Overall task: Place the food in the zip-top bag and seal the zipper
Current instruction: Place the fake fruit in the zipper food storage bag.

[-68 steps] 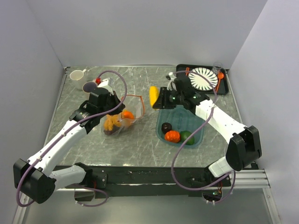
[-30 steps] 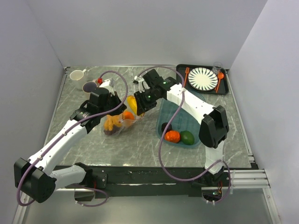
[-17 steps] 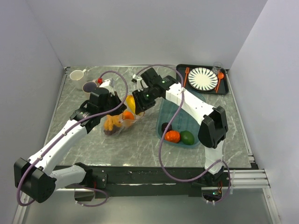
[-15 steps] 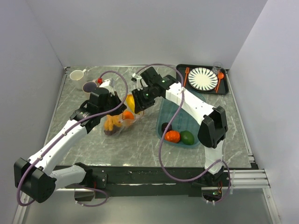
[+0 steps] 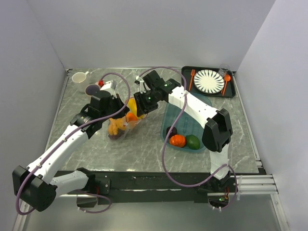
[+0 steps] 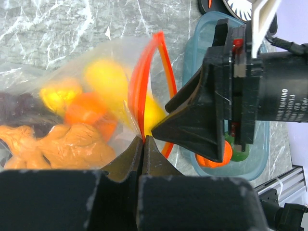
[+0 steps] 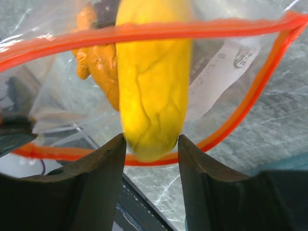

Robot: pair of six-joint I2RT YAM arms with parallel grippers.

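ok so here's where it's at: left gripper point(image 6: 143, 143) is pinched tight on the zipper point(image 7: 144, 30), right at one end of the strip, holding that edge of the bag point(image 6: 43, 77) up off the table point(image 5: 144, 156) so the mouth gapes open in a big loop

the right gripper point(image 7: 151, 151) is poked in at the mouth from the far side, tips pointing toward the left one. There's a long yellow piece point(image 7: 151, 86) sitting between its fingers point(image 7: 106, 163), and most of it is already past the zipper and inside the bag. Both fingers are right up against the end of it, but honestly I can't tell if they're actually squeezing it or just sitting either side

in the bag from the left wrist view: a lumpy orange thing point(image 6: 67, 144) at the bottom, a small round orange one point(image 6: 82, 108) on top of it, a couple of yellow bits point(image 6: 103, 77), and something dark point(image 6: 12, 103) off at the left edge, too blurry to call

the rest of the food is over in the teal tray point(image 5: 198, 126) just right of the bag: a dark round one, a red-orange one point(image 5: 177, 140) and a green one point(image 5: 193, 141) huddled at the near end, the last two touching

zipper's wide open, not sealed anywhere I can see
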